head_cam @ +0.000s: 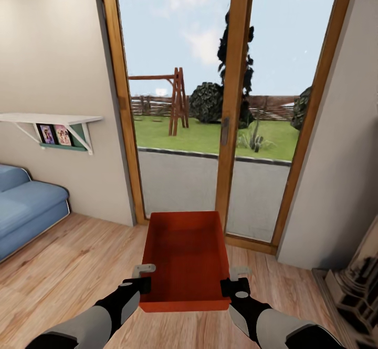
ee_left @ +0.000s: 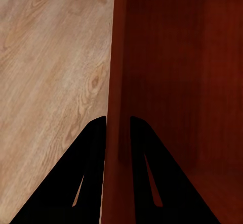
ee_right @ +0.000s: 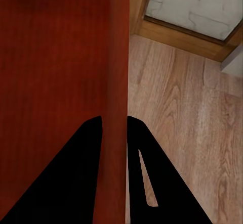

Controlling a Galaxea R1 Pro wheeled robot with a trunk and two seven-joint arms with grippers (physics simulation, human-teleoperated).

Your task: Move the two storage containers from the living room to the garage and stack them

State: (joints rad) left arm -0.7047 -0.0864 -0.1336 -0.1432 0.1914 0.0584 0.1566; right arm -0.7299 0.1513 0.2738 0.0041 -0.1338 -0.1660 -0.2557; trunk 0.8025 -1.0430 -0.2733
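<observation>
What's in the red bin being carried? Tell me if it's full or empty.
Empty. The head view looks at an angle down into the storage container and shows bare red floor and walls; each tool, left and right, clamps a side wall.

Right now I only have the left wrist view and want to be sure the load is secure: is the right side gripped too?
Observer: Yes. The right gripper has its fingers straddling the container's right wall, one inside, one outside.
Operator: Where are we facing?
Observer: Toward a wood-framed glass door with a garden behind it.
Operator: Anything beside us?
Observer: A blue sofa sits at the left, under a white wall shelf.
</observation>
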